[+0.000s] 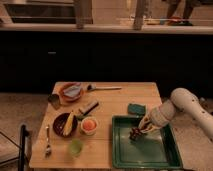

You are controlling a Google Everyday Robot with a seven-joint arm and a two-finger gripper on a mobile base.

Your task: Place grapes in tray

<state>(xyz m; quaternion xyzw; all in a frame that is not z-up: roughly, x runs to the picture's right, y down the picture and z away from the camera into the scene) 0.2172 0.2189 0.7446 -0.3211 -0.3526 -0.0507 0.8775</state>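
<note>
Camera view: grapes [135,133] inside the green tray [152,151], just at the gripper [141,127] tip (its grip state unclear)

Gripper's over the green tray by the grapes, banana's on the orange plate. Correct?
Not quite. The camera view shows the banana in the dark bowl, not on the orange plate. The rest holds: the gripper is over the green tray by the grapes.

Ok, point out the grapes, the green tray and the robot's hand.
grapes [135,133]: camera view, middle of the dark bunch.
green tray [147,151]: camera view, bare floor near its front rim.
hand [142,126]: camera view, its tip, over the tray's back left, at the grapes.
</note>
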